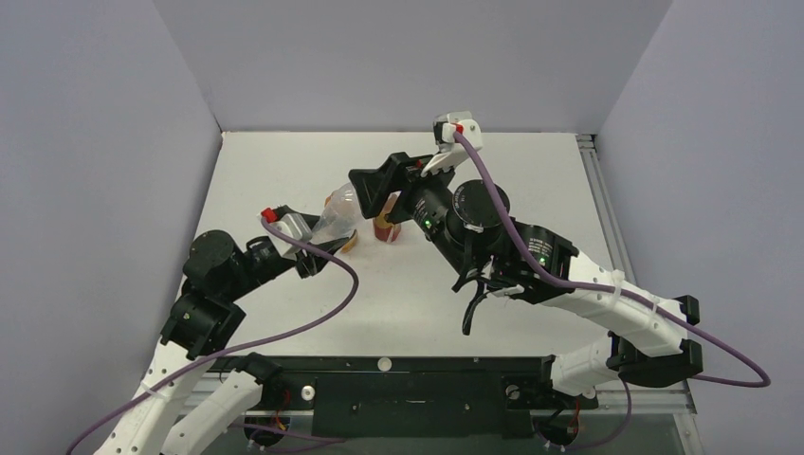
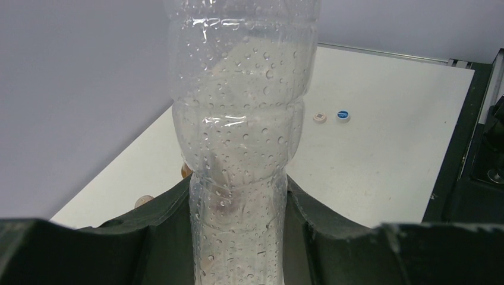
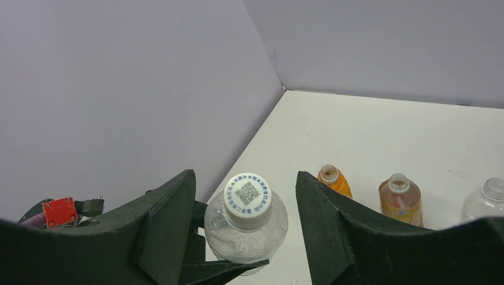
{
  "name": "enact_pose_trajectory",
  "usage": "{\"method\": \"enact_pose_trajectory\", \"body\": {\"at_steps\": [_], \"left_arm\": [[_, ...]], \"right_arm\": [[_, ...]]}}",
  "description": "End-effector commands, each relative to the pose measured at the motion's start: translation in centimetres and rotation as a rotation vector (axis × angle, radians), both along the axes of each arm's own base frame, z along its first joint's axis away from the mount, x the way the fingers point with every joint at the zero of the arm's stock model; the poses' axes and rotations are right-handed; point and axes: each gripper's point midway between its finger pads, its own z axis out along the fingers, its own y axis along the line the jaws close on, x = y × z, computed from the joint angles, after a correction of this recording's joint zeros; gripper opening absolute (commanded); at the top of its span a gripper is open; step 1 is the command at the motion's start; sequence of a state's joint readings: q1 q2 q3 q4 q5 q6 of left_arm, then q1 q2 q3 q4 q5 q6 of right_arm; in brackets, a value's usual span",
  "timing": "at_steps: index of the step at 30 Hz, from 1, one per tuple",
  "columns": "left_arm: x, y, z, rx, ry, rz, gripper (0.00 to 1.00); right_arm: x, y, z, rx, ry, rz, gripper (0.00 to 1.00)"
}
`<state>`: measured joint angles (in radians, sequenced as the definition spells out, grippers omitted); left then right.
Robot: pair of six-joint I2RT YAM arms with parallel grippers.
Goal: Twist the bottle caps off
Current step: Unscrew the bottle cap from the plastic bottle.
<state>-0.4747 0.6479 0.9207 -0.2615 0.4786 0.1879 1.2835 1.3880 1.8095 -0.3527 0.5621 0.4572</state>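
The left gripper (image 2: 238, 237) squeezes tight on the clear bottle (image 2: 241, 119), toward the table's (image 1: 550, 190) left edge. The right gripper (image 3: 245, 190) sits open around its white cap (image 3: 248, 200), not touching it.

Our left arm (image 1: 204, 303) reaches forward and inward, the left gripper (image 1: 327, 245) clamped tight around the clear bottle (image 2: 241, 119). Our right arm (image 1: 569, 284) angles leftward, wrist held level, the right gripper (image 3: 245, 178) with jaws apart.
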Motion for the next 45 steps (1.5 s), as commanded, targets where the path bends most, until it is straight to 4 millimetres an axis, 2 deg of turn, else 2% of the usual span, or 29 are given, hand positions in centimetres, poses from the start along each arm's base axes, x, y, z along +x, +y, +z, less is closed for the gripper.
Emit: {"method": "enact_pose_trajectory", "body": {"at_steps": [1,7,14,20,24,26,29,32,39,45], "left_arm": [[0.4,-0.1,1.9,-0.037,-0.064,0.011,0.01],[0.5,-0.3,2.1,-0.042,-0.063,0.009,0.01],[0.4,-0.3,1.9,-0.039,-0.056,0.005,0.00],[0.2,-0.4,2.0,-0.042,-0.058,-0.002,0.00],[0.0,-0.4,2.0,-0.041,-0.056,-0.009,0.00],[0.0,-0.4,1.8,-0.039,-0.052,-0.013,0.00],[-0.1,-0.5,1.7,-0.038,-0.051,-0.015,0.00],[-0.1,-0.5,1.6,-0.037,-0.048,-0.020,0.00],[-0.2,-0.6,1.4,-0.036,-0.037,-0.024,0.00],[-0.2,-0.6,1.2,-0.029,-0.037,-0.029,0.00]], "right_arm": [[0.1,0.0,0.3,0.040,0.008,-0.001,0.57],[0.4,0.6,-0.6,0.033,0.024,0.013,0.58],[0.6,0.2,-0.4,0.062,0.017,0.009,0.48],[1.0,0.6,-0.8,0.057,0.027,0.020,0.40],[1.0,0.4,-0.8,0.063,0.023,0.018,0.31],[0.9,0.1,-0.6,0.067,0.019,0.019,0.32],[1.0,-0.4,-0.2,0.073,0.012,0.010,0.43],[1.1,-0.7,0.2,0.086,0.010,0.004,0.45],[1.3,-0.6,0.1,0.095,0.013,0.003,0.41],[1.2,-1.0,0.9,0.106,0.000,0.001,0.38]]}}
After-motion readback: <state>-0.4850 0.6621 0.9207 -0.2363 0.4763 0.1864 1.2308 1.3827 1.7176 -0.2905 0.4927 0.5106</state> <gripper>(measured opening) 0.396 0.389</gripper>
